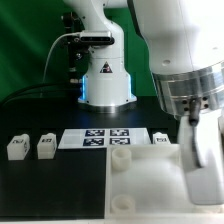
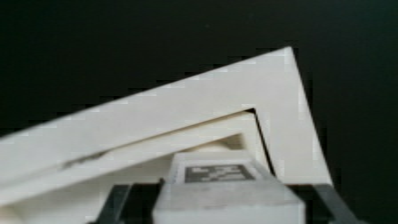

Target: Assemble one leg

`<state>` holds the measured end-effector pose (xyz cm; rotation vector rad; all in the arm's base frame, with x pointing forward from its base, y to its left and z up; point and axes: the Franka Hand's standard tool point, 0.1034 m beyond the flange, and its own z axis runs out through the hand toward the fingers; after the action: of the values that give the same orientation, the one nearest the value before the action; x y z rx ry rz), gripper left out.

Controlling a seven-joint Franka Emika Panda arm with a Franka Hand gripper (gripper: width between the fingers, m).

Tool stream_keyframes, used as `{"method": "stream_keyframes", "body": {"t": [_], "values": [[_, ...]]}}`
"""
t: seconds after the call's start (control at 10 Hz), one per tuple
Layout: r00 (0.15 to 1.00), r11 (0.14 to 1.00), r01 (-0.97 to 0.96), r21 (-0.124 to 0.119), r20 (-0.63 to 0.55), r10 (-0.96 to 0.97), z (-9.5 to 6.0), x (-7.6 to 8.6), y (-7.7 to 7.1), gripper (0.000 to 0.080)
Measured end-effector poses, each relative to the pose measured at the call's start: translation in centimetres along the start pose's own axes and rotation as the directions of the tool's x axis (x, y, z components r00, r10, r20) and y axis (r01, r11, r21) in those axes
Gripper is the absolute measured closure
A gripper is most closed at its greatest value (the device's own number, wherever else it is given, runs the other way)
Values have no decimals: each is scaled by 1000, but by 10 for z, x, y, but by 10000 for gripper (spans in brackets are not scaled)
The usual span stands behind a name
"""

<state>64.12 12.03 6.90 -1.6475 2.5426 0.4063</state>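
Note:
In the wrist view a white leg [image 2: 221,192] with a black-and-white tag on its face sits between my two black fingers [image 2: 125,203]. My gripper [image 2: 217,208] is shut on it. Below it lies a corner of the wide flat white square piece [image 2: 196,110]. In the exterior view my gripper [image 1: 200,150] hangs at the right, over the right part of that square piece [image 1: 145,190], with the held leg [image 1: 205,165] pointing down. Whether the leg touches the piece is not clear.
Two loose white legs [image 1: 16,148] [image 1: 46,147] stand at the exterior view's left. Another leg [image 1: 160,139] stands next to the marker board [image 1: 105,138]. The robot base [image 1: 105,80] is behind them. The table is black.

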Motion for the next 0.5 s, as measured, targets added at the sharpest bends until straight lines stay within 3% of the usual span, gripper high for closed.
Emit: {"method": "stream_keyframes", "body": {"t": [0.2,0.3,0.4,0.5], "values": [[997,997,-79,-16,-11,79,0,0,4,506],[998,998,-56,-14,-11,55,1,0,4,431],[999,999,-30,-17,-13,30,2,0,5,431],[999,999,-30,-17,-13,30,2,0,5,250]]}}
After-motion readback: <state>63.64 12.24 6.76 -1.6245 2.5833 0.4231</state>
